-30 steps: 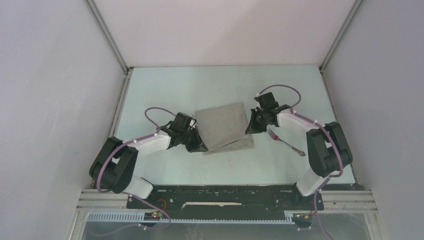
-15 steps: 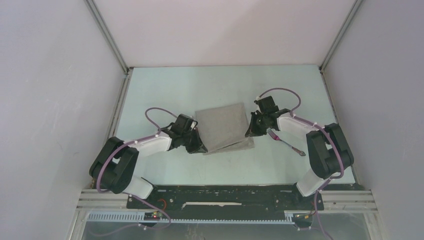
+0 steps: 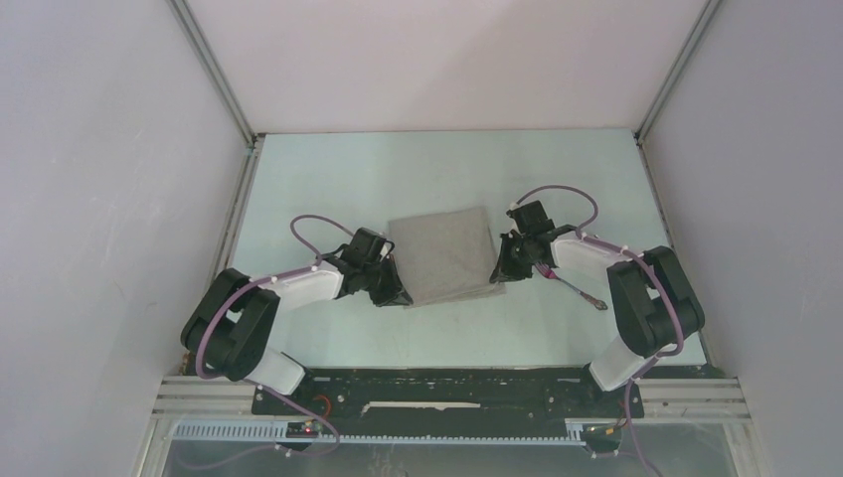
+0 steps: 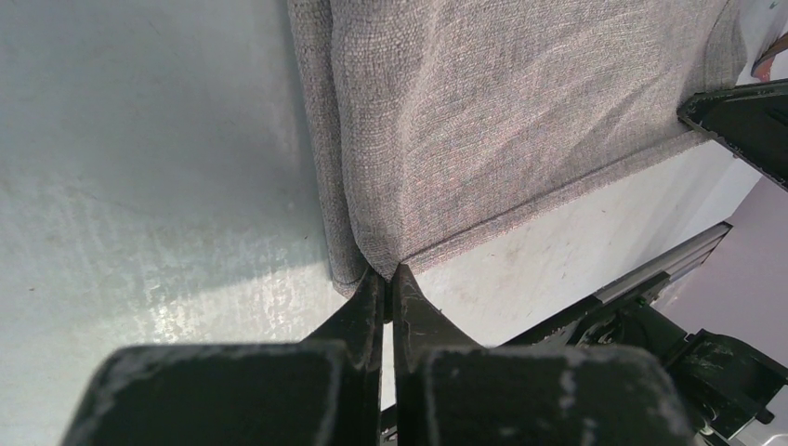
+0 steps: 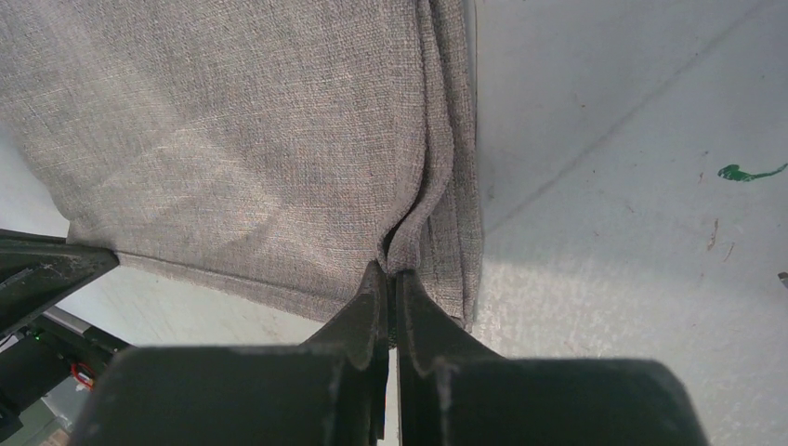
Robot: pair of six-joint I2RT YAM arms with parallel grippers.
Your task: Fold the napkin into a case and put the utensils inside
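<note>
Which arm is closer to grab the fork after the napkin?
Right. The fork lies just beside the right tool, on that arm's side of the napkin. The left tool is across the napkin. Both tools are pinching napkin corners.

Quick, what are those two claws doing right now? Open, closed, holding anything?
Left gripper: closed, pinching a corner of the napkin.
Right gripper: closed, pinching a layer of the napkin near its right edge.

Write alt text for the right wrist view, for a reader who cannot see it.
The right gripper, jaws shut, pinches the layered edge of a folded grey napkin on a pale table, which bears a small green mark at right.
</note>
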